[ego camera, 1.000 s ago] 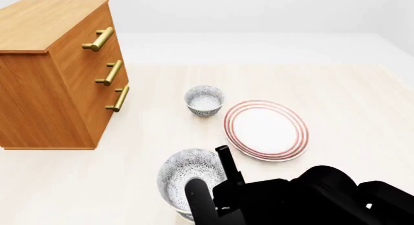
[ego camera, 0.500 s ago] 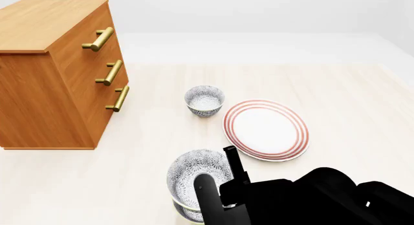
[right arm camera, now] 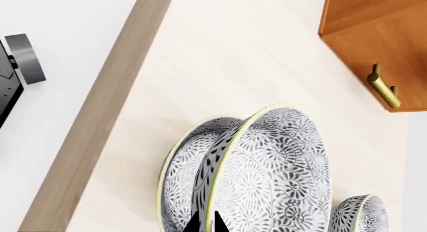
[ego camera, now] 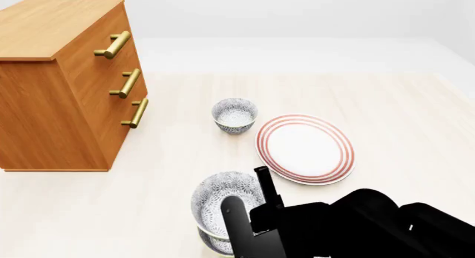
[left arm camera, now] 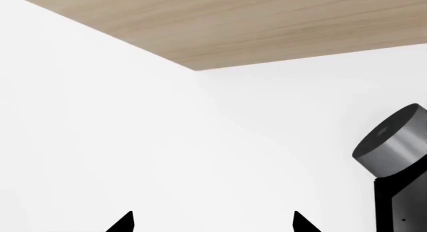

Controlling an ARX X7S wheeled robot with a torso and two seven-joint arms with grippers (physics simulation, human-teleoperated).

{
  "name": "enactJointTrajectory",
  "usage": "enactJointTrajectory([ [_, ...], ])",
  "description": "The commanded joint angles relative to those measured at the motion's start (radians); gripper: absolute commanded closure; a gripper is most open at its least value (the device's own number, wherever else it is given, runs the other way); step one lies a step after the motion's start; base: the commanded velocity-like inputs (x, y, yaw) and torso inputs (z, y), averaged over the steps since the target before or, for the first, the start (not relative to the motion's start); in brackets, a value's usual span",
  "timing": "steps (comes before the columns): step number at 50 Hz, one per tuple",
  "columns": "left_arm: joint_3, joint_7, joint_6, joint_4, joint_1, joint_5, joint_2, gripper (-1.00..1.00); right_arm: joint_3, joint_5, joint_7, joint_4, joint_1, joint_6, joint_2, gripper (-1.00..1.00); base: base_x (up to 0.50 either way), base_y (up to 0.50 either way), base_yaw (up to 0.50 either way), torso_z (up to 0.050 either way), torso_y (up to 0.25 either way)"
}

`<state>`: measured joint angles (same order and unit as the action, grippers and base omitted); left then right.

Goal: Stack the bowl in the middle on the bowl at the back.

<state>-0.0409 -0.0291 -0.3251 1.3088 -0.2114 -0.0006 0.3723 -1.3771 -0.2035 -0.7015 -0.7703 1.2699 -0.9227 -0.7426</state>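
Two black fingers of the right gripper (ego camera: 260,198) pinch the rim of the bowl in the middle (ego camera: 222,198), lifted just over another speckled bowl (right arm camera: 181,184), well nearer than the red-ringed plate (ego camera: 305,148). The back bowl (ego camera: 234,115) sits just beside that plate. The left gripper's (left arm camera: 212,223) fingertips stand spread.

Landmark: plate (ego camera: 305,148), lying flat on the table (ego camera: 415,113).

- Back bowl (ego camera: 234,115): on the table just left of the plate, slightly behind it, apart from its rim.
- Drawer cabinet (ego camera: 63,83): well left of the plate, left of the back bowl, handles facing the plate's side.
- Middle bowl (ego camera: 224,202): in front of the plate and to its left, tilted, partly over a third bowl (right arm camera: 181,179) near the table's front edge.
- Right gripper (ego camera: 252,205): at the middle bowl's rim, in front of the plate.
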Motion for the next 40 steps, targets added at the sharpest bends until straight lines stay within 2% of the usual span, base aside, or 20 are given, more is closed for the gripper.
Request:
enactJointTrajectory([
  [1,-0.001,0.004,-0.002,0.000,0.000,0.000,0.000,-1.00,-0.003,0.022,0.005,0.013,-0.001,0.014,0.001,1.00,0.00,0.00,0.00,0.000,0.000],
  [21,-0.001,0.006,-0.002,0.000,0.000,0.001,0.000,-1.00,-0.014,0.025,0.017,0.031,-0.020,0.009,-0.004,1.00,0.00,0.00,0.00,0.000,0.001],
  [22,-0.001,0.006,-0.001,0.000,0.000,0.001,0.000,-1.00,-0.014,0.024,0.017,0.030,-0.019,0.003,-0.004,-1.00,0.00,0.00,0.00,0.000,0.000],
  [40,0.004,0.003,0.000,0.000,0.000,0.001,0.000,-1.00,-0.004,0.012,0.020,0.015,-0.016,-0.025,0.001,-1.00,0.00,0.00,0.00,0.000,0.000],
])
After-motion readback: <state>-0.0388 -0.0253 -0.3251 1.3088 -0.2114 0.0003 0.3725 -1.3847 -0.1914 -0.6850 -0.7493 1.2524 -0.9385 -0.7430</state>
